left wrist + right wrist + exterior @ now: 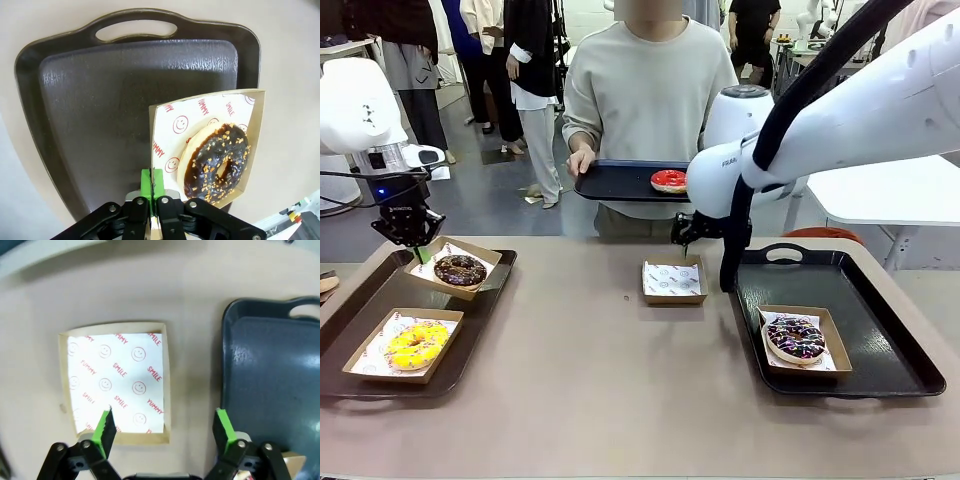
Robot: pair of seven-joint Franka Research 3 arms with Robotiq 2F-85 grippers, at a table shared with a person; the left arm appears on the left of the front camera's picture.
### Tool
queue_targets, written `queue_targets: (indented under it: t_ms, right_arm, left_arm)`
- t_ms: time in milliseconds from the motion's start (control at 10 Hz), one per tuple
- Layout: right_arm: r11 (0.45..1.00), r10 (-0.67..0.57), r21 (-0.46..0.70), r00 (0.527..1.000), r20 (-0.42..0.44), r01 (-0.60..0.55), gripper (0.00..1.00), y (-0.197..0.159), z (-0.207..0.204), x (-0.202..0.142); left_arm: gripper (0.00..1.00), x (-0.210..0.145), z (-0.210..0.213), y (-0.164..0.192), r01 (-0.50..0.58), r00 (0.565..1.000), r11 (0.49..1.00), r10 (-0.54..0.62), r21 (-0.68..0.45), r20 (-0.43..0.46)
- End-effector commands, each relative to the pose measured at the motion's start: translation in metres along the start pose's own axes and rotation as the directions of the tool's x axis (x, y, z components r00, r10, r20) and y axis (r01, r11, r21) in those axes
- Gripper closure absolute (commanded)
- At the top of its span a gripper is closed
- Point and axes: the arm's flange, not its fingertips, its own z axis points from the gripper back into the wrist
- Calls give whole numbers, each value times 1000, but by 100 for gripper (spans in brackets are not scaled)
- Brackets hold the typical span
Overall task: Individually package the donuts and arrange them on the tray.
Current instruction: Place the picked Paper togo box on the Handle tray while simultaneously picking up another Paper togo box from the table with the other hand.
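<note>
1. Your left fingers (pixel 152 182) pinch the rim of the box (pixel 172 120) holding the chocolate donut (pixel 216 164), at the edge of the left tray (pixel 100 100).
2. Your right fingers (pixel 223 427) stand wide above the empty box (pixel 116 380), just beside the rim of the right tray (pixel 270 365).
3. The empty box stands on the desk (pixel 600 380) between the trays; the red donut (pixel 669 181) sits on the person's tray (pixel 610 185).

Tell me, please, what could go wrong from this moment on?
1. The left pincer grips the filled box of the chocolate donut by one edge only; it may tip and the donut slide out.
2. The open right pincer hangs partly over the empty box, close beside the right tray; a sideways drift might bump its rim.
</note>
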Motion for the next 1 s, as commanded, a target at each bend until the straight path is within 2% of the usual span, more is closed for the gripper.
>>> queue_targets:
  t_ms: [0,400,900]
  right_arm:
    - [999,-7,-40,1000,20,8,0,12,-16,5]
    - [999,4,-34,1000,4,-4,0,11,-39,-2]
    - [999,-3,42,1000,-3,4,0,1,-47,-6]
  left_arm:
    - [99,4,-2,5,25,1000,1000,-24,-16,12]
    - [99,3,-7,3,22,1000,1000,-22,-5,14]
    - [99,12,-18,1,-6,1000,1000,6,5,7]
